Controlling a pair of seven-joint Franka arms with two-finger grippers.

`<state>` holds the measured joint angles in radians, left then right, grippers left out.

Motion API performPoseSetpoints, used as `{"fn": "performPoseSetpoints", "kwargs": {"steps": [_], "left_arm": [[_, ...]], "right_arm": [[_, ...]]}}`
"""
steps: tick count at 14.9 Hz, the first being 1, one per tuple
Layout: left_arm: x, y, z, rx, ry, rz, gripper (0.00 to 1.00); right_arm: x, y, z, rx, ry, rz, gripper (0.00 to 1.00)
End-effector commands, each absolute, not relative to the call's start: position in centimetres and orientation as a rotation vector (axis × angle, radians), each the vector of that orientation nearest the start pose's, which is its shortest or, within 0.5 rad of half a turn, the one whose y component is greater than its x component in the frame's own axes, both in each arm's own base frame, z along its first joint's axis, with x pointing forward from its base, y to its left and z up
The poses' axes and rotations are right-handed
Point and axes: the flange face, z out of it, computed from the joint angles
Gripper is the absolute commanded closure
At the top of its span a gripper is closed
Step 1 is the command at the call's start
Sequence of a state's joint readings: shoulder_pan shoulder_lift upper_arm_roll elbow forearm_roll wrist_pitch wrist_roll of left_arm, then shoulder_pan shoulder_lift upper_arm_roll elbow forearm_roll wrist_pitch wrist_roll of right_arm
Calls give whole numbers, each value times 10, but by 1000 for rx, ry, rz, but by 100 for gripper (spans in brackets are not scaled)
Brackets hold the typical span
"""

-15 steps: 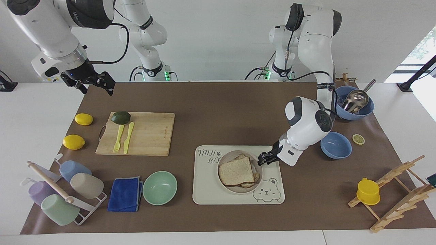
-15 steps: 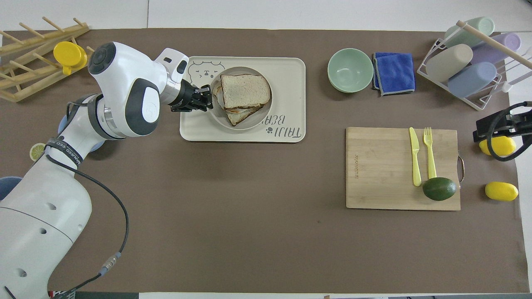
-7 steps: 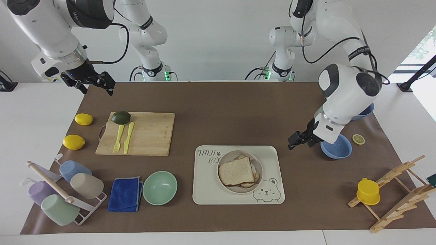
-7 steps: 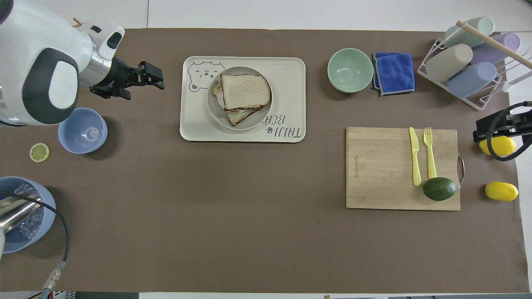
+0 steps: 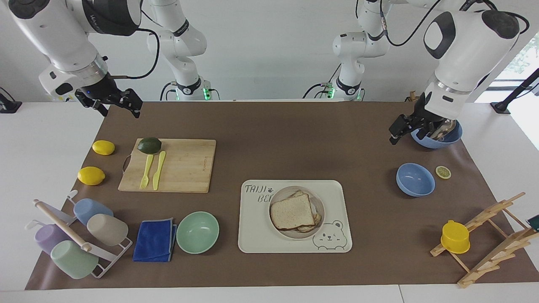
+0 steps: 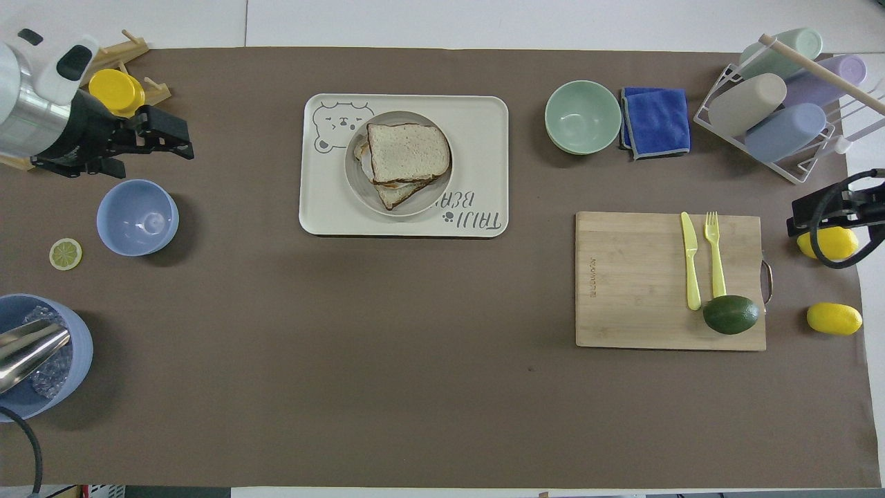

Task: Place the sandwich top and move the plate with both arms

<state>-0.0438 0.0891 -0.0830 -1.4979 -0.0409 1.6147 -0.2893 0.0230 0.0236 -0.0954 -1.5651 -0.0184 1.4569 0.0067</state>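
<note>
The sandwich top [image 5: 292, 212] lies flat on the stacked toast on the plate [image 5: 321, 203]. The plate stands on the cream bear tray [image 5: 337, 240]. In the overhead view the sandwich top [image 6: 406, 152] covers most of the plate [image 6: 429, 200]. My left gripper [image 5: 398, 130] is open and empty, up in the air over the left arm's end of the mat, well clear of the plate; it also shows in the overhead view [image 6: 169, 135]. My right gripper [image 5: 120, 105] is open and empty, waiting raised over the mat's edge at the right arm's end, above the lemons [image 6: 830, 214].
A small blue bowl [image 5: 415, 179], a lemon slice [image 5: 443, 172], a blue bowl with a ladle [image 5: 440, 134] and a wooden rack with a yellow cup [image 5: 455, 237] stand at the left arm's end. A mint bowl [image 5: 197, 232], blue cloth, cup rack, cutting board [image 5: 181, 168] and two lemons lie toward the right arm's end.
My left gripper has pulled away from the plate's rim, risen and swung toward the left arm's end of the table. The sandwich, the plate and the right arm have not moved.
</note>
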Motion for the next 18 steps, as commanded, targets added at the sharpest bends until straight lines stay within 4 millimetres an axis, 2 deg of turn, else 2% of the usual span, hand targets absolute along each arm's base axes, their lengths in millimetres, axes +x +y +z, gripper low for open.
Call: {"fn": "performPoseSetpoints", "kwargs": {"steps": [1, 3, 4, 7, 15, 16, 18], "left_arm": [[549, -66, 627, -3132, -226, 43, 0], [530, -54, 625, -3128, -128, 78, 0], [525, -55, 621, -3127, -61, 98, 0], [515, -52, 600, -3118, -31, 148, 0], [514, -59, 598, -3120, 21, 141, 0], [514, -65, 598, -3121, 41, 134, 0], [521, -65, 595, -3124, 41, 112, 0]], "right_arm": [[545, -42, 609, -3132, 85, 209, 0], [545, -42, 609, -3132, 82, 209, 0], [545, -42, 609, -3132, 82, 209, 0], [545, -42, 609, -3133, 82, 210, 0], [545, -42, 610, -3133, 85, 207, 0], [545, -42, 610, -3133, 85, 207, 0], [545, -42, 610, -3133, 85, 207, 0]]}}
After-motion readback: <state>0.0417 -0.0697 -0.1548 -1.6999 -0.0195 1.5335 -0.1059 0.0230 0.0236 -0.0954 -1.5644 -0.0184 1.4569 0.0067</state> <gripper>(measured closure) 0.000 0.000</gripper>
